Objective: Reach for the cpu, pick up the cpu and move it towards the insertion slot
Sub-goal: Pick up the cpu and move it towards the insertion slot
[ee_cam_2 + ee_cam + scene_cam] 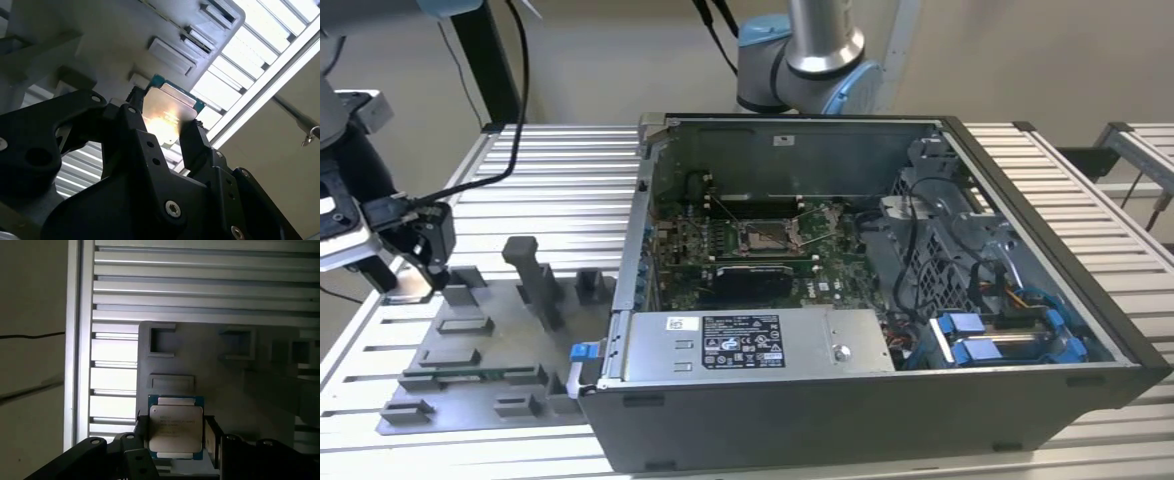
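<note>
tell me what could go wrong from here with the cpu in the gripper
1. The gripper pinches the cpu by two thin edges only, so the chip might slip or tilt in transit.
2. The insertion slot lies deep inside the computer case, well across from the grey fixture plate where the gripper is. The arm could clip the case wall on the way in.

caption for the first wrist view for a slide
Gripper clamps the cpu by two opposite edges over the grey fixture plate.
</note>
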